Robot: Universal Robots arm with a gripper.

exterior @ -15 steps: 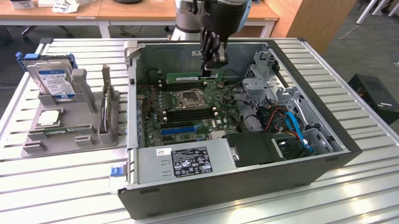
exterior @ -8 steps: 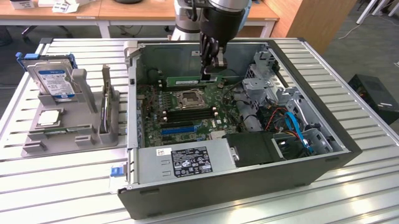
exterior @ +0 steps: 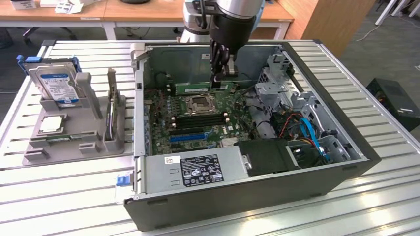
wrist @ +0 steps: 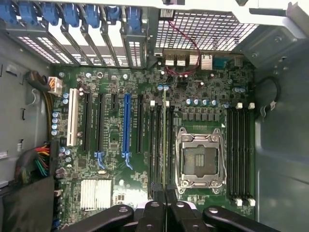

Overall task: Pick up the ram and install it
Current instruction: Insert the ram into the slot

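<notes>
The pick-up is done. The hand (exterior: 218,82) reaches down into the open computer case (exterior: 367,147) with its fingers pressed onto the ram (exterior: 200,89), pinching the thin green stick by its upper edge.

In the exterior view the ram appears lengthwise just on the far side of the empty CPU socket (exterior: 198,104), but is held well above the motherboard (exterior: 196,129). In the wrist view the ram (wrist: 165,140) shows edge-on as a narrow line running out from between the fingers of the hand (wrist: 165,194). There it hangs above one of the black memory slots (wrist: 158,145) beside the CPU socket (wrist: 200,157), well apart from the blue expansion slot (wrist: 126,121).

The stick looks lined up with its slot. It is not yet pressed home or resting on top, but still held above it. What remains is lowering it to the slot, seating it and letting go.

The case lies on its side on a slatted metal bench (exterior: 66,201), with its power supply (exterior: 196,169) at the near end. On the exterior view's left a grey parts holder (exterior: 39,157) stands on the bench and carries a hard drive (exterior: 58,84) and a square CPU chip (exterior: 52,124).

Beyond the bench are wooden desks (exterior: 131,14). A dark box (exterior: 397,98) sits on the grey floor at the exterior view's right.
</notes>
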